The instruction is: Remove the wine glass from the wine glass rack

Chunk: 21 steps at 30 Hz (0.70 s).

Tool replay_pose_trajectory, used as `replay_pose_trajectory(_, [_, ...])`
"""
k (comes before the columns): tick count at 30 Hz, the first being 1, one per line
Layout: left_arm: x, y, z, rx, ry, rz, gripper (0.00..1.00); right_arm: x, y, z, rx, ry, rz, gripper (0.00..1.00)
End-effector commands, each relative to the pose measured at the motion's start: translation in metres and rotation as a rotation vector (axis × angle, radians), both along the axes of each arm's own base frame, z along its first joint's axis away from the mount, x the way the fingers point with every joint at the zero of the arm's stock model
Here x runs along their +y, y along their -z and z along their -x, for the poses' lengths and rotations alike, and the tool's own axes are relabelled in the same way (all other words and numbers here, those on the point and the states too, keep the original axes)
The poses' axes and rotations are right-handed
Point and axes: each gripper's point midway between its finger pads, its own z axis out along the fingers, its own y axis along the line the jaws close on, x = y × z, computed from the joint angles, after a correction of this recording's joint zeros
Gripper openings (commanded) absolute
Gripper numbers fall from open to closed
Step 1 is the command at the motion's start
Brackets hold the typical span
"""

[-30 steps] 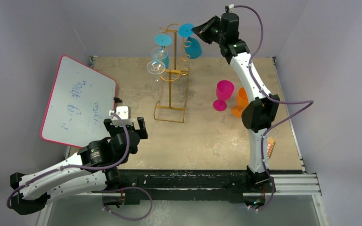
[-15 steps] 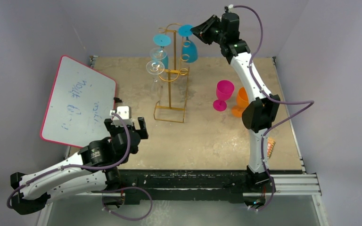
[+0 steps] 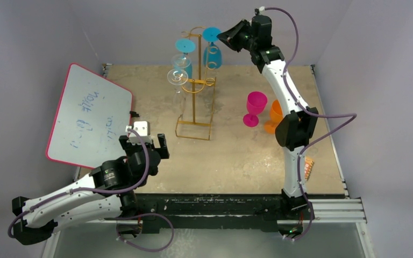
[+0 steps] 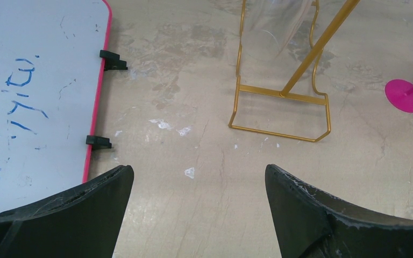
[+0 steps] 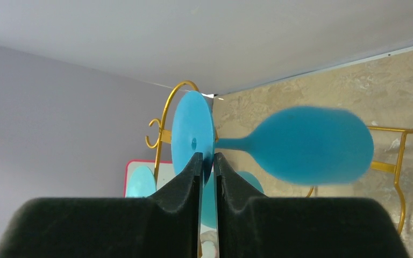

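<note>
Blue wine glass (image 3: 213,55) swung toward rack (image 3: 195,102); four hang.

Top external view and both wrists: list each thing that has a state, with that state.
wine glass rack, upright.
blue wine glass, inverted at the rack's top hook.
right gripper, shut on that glass's foot.
left gripper, open, empty.
second blue glass, hanging inverted.
clear glass, hanging inverted.
pink glass, standing upright.
orange glass, standing upright.
</note>
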Motion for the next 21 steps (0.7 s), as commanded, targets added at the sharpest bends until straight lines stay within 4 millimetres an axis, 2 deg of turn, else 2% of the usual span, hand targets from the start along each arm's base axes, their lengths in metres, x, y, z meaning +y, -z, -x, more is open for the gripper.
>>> replay_pose_trajectory(1, [-0.004, -0.013, -0.003, -0.022, -0.004, 0.039, 0.93, -0.001, -0.027, 0.000, -0.077, 0.011, 0.001, 0.11])
replay_pose_trajectory(5, [-0.004, -0.013, -0.003, -0.023, -0.006, 0.039, 0.93, -0.010, -0.043, 0.002, -0.116, 0.052, 0.023, 0.10])
replay_pose_trajectory(10, [-0.004, -0.013, -0.003, -0.023, -0.006, 0.040, 0.93, -0.015, -0.059, 0.008, -0.147, 0.063, 0.029, 0.00])
replay_pose_trajectory(15, [-0.006, -0.013, -0.002, -0.015, 0.007, 0.041, 0.94, -0.016, -0.070, 0.016, -0.166, 0.056, 0.011, 0.00])
replay_pose_trajectory(21, [-0.006, -0.016, 0.001, -0.006, 0.036, 0.038, 0.98, -0.029, -0.084, 0.022, -0.210, 0.116, 0.015, 0.00])
